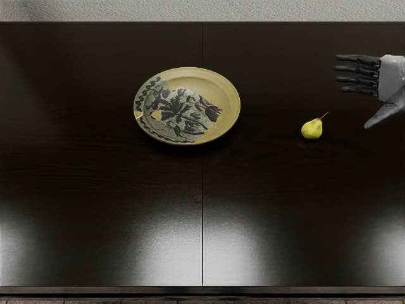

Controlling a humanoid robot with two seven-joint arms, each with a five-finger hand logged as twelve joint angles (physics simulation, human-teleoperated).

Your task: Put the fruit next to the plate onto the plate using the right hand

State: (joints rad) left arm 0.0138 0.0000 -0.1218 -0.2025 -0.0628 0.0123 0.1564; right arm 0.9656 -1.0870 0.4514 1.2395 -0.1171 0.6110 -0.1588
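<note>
A small yellow pear [311, 128] with a short stem lies on the dark table, right of a round yellow plate [223, 88] that has a dark painted pattern. Nothing lies on the plate. My right hand [367, 85] comes in from the right edge, up and to the right of the pear, apart from it. Its fingers [354, 75] are stretched out toward the left and the thumb points down-left; it holds nothing. The left arm does not show.
The dark glossy table [101, 190] has a thin seam [202, 209] running down its middle. A pale wall strip runs along the top edge and the table's front edge lies near the bottom of the picture.
</note>
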